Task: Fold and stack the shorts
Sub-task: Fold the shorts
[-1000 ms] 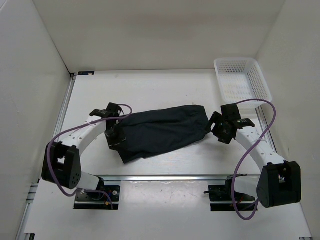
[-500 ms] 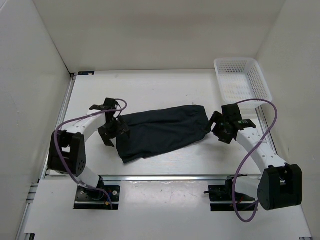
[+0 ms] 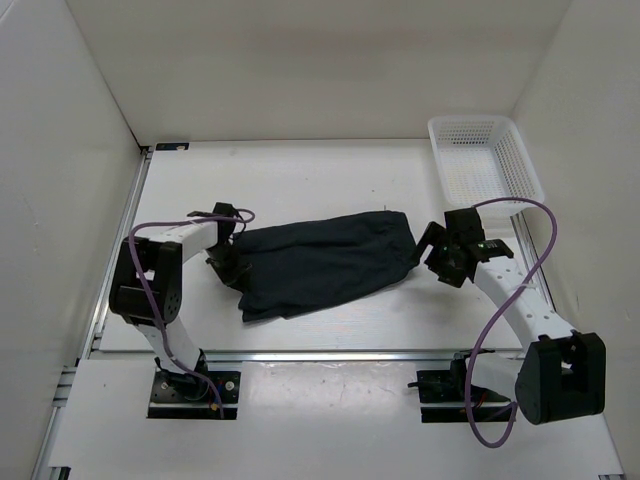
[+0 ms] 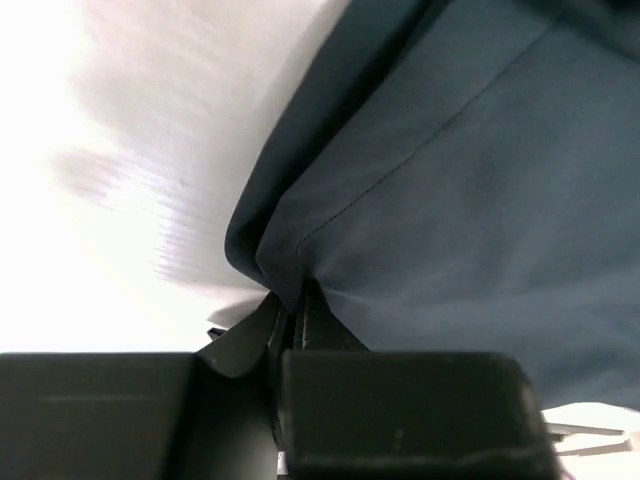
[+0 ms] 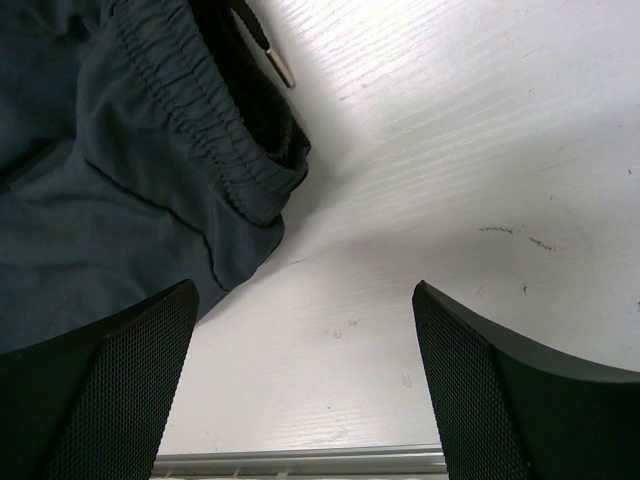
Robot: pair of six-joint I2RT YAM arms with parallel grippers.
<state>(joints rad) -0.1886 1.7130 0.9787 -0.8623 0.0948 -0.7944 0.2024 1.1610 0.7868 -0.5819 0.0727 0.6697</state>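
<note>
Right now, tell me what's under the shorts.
The shorts lie on the table, and the left gripper pinches their edge. Anything beneath is covered by fabric.

My arms use white links [image 3: 185, 233] joined by black joint housings [image 3: 560, 375]. One purple cable [image 3: 476, 340] runs along each arm, standing off the links in loose loops. Each arm ends at a black base plate [image 3: 190, 392]. The left claw [image 4: 290, 315] has thin black fingers ahead of a matte black, rectangular body [image 4: 400, 420]. The right claw [image 5: 303, 295] has two broad black fingers [image 5: 100, 390]. Their inner faces carry a fine mesh texture.
</note>
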